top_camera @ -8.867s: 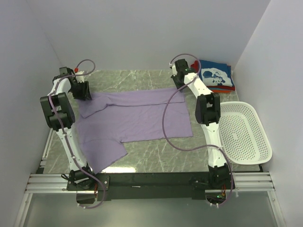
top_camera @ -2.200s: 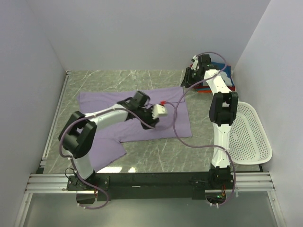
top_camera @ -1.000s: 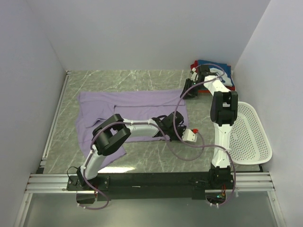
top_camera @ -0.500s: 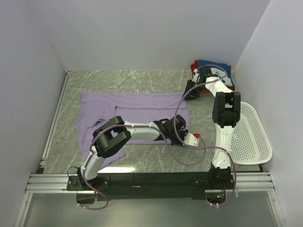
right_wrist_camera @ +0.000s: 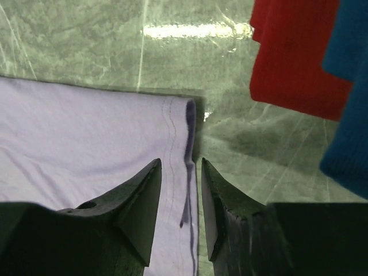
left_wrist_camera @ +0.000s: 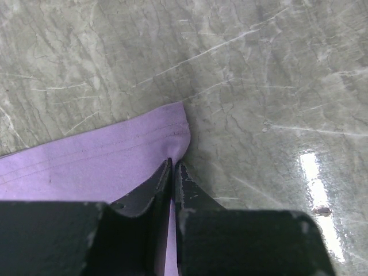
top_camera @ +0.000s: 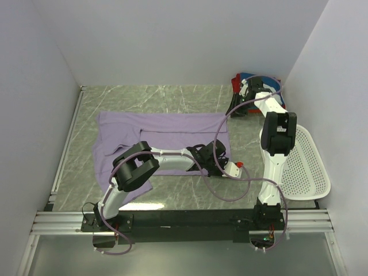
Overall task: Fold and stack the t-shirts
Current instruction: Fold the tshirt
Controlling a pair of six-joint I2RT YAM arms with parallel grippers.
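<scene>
Our left gripper point(left_wrist_camera: 173, 164) has its 2 black fingers pressed almost together on the hem of the lavender-purple cloth t-shirt point(top_camera: 161, 129). A thin sliver of cloth shows between them, right at the shirt's near right corner, where the stitched edge meets bare table. Our right gripper point(right_wrist_camera: 180, 164) has its 2 fingers apart and grips nothing; the stitched hem at the shirt's far right corner lies flat in the gap between them. We see the lavender shirt spread across the left and middle of the grey-green marble-patterned table point(top_camera: 172, 95), with 1 sleeve trailing toward the near left. The left arm reaches low across the shirt from its base, and the right arm stretches to the far side. Near the right gripper, in the far right corner, lie a red cloth t-shirt point(right_wrist_camera: 293, 57) and a blue cloth t-shirt point(right_wrist_camera: 351, 86), the blue overlapping the red, both apart from the lavender one. A white perforated plastic basket point(top_camera: 313, 172) sits at the table's right edge, beside the right arm.
</scene>
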